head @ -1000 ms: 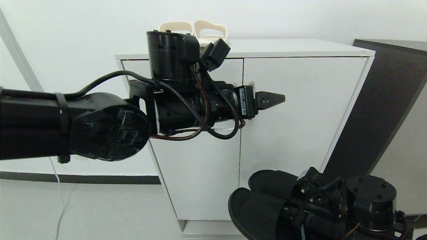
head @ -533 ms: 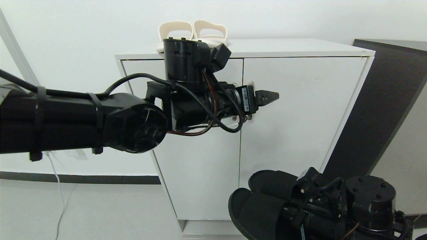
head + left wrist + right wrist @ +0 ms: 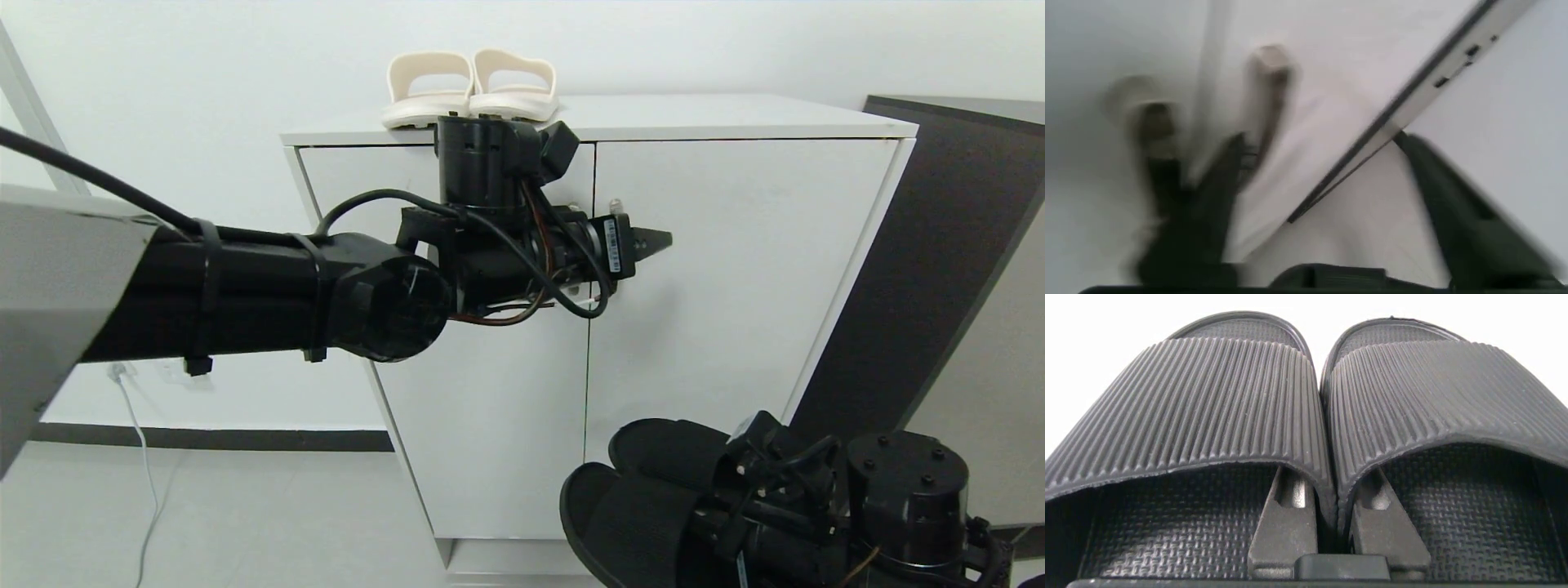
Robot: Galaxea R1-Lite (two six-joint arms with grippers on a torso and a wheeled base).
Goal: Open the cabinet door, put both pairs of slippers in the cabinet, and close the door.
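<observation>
The white cabinet (image 3: 735, 269) has both doors closed, with two small handles (image 3: 614, 204) by the centre seam. A cream pair of slippers (image 3: 471, 82) rests on its top. My left gripper (image 3: 653, 241) is at handle height in front of the right door, just right of the seam. In the left wrist view its fingers (image 3: 1200, 212) stand wide apart, open, and one lies close to a handle (image 3: 1270, 61). My right gripper (image 3: 1335, 527) is shut on the black pair of slippers (image 3: 1315, 400), pinching their adjoining inner sides, low in front of the right door (image 3: 645, 490).
A dark panel (image 3: 939, 269) leans against the cabinet's right side. White wall lies behind, and a dark baseboard (image 3: 204, 438) runs along the floor at left. A thin cable (image 3: 147, 490) hangs down there.
My left arm has reached farther in toward the cabinet front, bringing its gripper nearer the handles and uncovering the cream slippers. The right arm with the black slippers has stayed still.
</observation>
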